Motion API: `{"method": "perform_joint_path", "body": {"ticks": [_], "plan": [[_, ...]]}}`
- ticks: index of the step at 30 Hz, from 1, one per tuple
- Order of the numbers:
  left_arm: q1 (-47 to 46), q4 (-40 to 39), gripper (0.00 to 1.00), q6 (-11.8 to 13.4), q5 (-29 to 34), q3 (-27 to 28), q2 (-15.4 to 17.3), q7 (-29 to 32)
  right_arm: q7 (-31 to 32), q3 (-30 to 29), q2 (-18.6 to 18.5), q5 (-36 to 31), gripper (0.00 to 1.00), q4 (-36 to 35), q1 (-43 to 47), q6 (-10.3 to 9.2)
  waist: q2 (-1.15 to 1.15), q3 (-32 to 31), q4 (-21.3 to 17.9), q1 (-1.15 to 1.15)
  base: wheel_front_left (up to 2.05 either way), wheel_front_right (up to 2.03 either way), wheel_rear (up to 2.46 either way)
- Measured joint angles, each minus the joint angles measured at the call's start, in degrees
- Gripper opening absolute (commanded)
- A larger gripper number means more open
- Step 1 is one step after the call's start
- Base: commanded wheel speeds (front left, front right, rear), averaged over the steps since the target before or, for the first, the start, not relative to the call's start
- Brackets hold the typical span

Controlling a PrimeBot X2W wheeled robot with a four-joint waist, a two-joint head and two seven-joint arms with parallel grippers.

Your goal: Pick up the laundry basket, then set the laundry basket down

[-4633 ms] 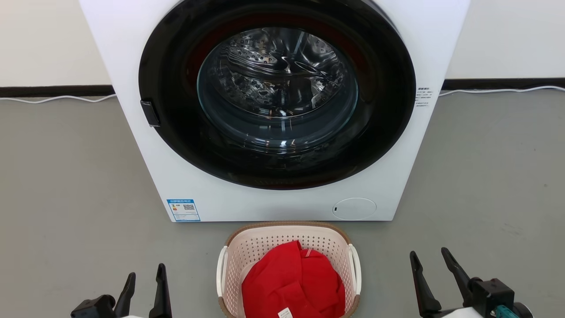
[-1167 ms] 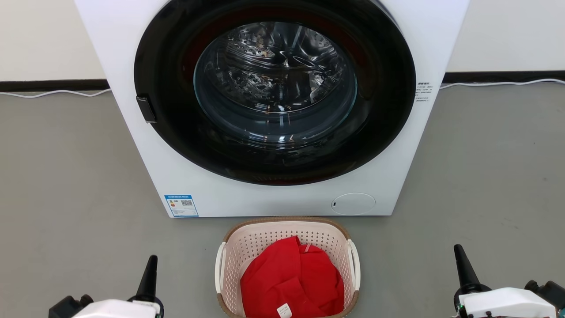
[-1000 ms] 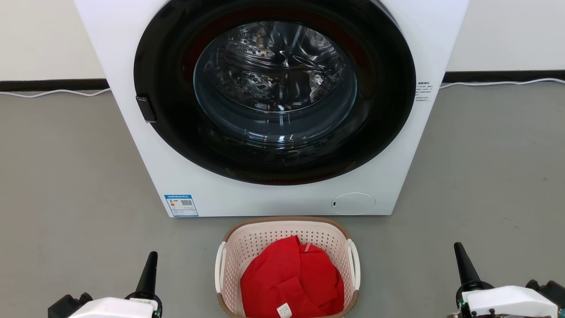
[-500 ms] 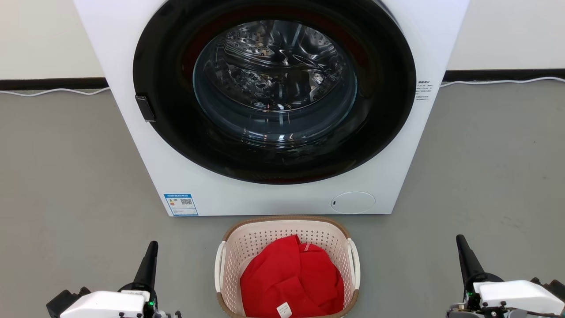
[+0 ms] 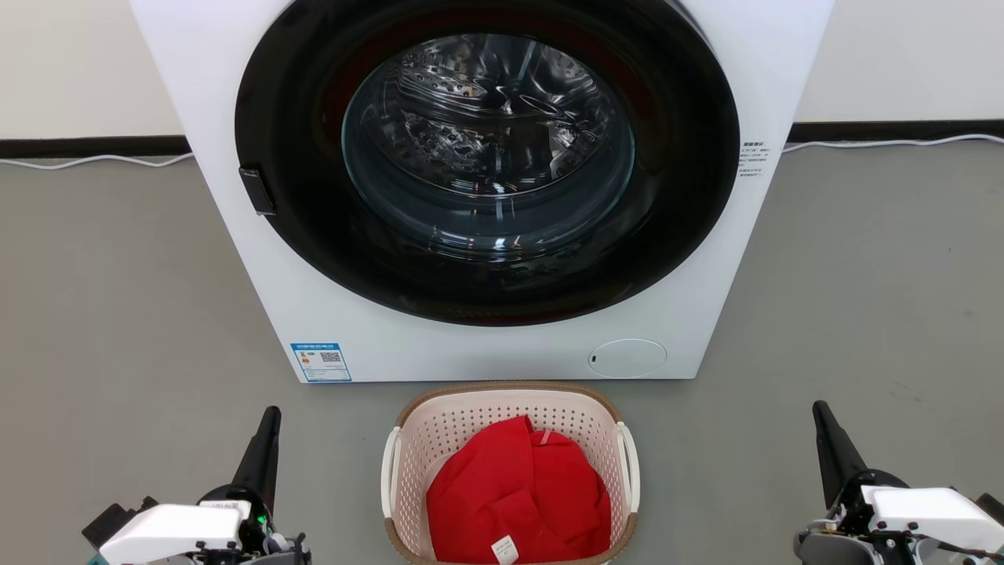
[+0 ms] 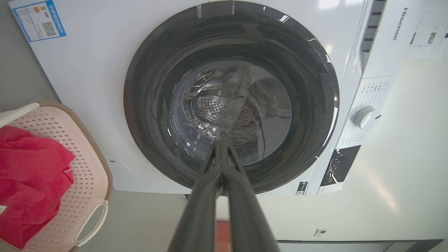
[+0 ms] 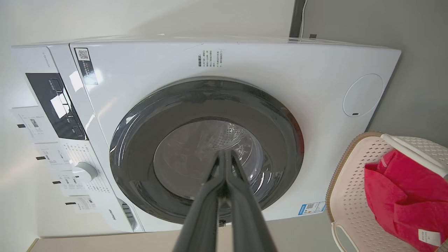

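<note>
The laundry basket (image 5: 471, 420) stands on the grey floor just in front of the washer, cream-pink with a brown rim and white side handles, holding a red garment (image 5: 518, 502). It also shows in the left wrist view as the laundry basket (image 6: 87, 164) and in the right wrist view as the laundry basket (image 7: 350, 196). My left gripper (image 5: 271, 414) is shut, off to the basket's left and apart from it. My right gripper (image 5: 820, 410) is shut too, well off to the basket's right. Both wrist views show fingers pressed together, the left gripper (image 6: 221, 144) and the right gripper (image 7: 225, 152), pointing at the washer door.
A white front-loading washer (image 5: 314, 298) with a closed dark round door (image 5: 486, 157) rises right behind the basket. A white cable (image 5: 86, 161) runs along the black skirting at the wall. Open grey floor (image 5: 118, 314) lies to both sides.
Both grippers have crept forward, fingers reaching a little higher in the head view, and more of each white wrist shows. Since the oldest frame both grippers have shut. The basket has not moved.
</note>
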Motion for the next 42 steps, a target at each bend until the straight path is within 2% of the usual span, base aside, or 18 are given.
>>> {"method": "perform_joint_path", "body": {"ticks": [7,42], "plan": [[-0.05,-0.46,0.00,-0.40,-3.32,0.07,0.03,0.74,0.71,-0.22,0.00,3.98,0.00,-0.49,-0.81,-0.01,0.00,0.07,-0.01,0.00,0.00,0.00,0.00],[-0.05,-0.52,0.00,-0.40,-3.36,0.11,0.07,0.74,0.71,-0.24,0.00,3.98,0.00,-0.57,-1.05,-0.12,0.00,0.07,-0.01,0.00,0.00,0.00,0.00]]}}
